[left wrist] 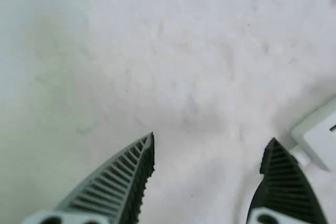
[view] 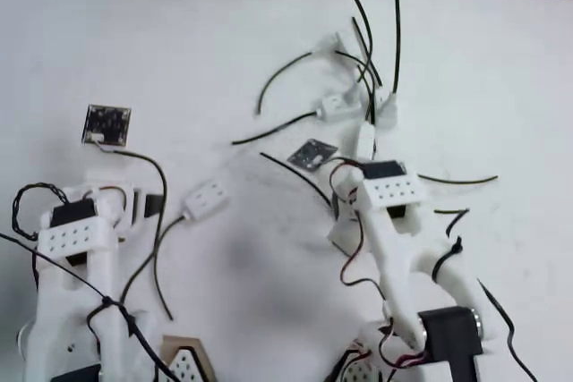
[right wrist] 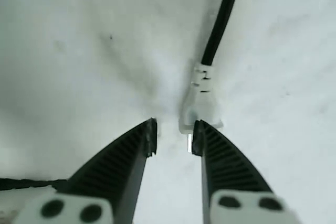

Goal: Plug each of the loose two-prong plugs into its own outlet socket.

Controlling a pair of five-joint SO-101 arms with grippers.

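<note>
A white table (view: 161, 51) is lying under an overhead camera, and two white robot arms are sitting at its near edge. The left arm (view: 76, 234) is resting at the lower left. The right arm (view: 394, 221) is stretching toward the middle of the table.

The right hand (right wrist: 174, 129) is hovering low over the table. Its two dark ribbed fingers (right wrist: 131, 156) are parted by only a narrow gap, so it is released and clamping nothing. A white two-prong plug (right wrist: 201, 103) is lying on the table right at the fingertips, with its body against or almost against one finger. A metal prong (right wrist: 189, 142) is showing in the gap between the fingers. The plug's black cord (right wrist: 220, 19) is running away from the hand across the table.

The left hand (left wrist: 210, 148) is released too, its fingers spreading wide above bare table. A white plastic piece (left wrist: 320, 137) is lying just beside one fingertip.

From above, a white socket block (view: 206, 199) with a dark cord is lying between the two arms, nearer the left one. Beyond the right arm, a loose cluster of white plugs and sockets (view: 333, 106) is lying among tangled black cords. Two small dark square boards are the arms' wrist cameras: one (view: 107, 124) beyond the left arm, the other (view: 312, 154) just beside the right arm.
</note>
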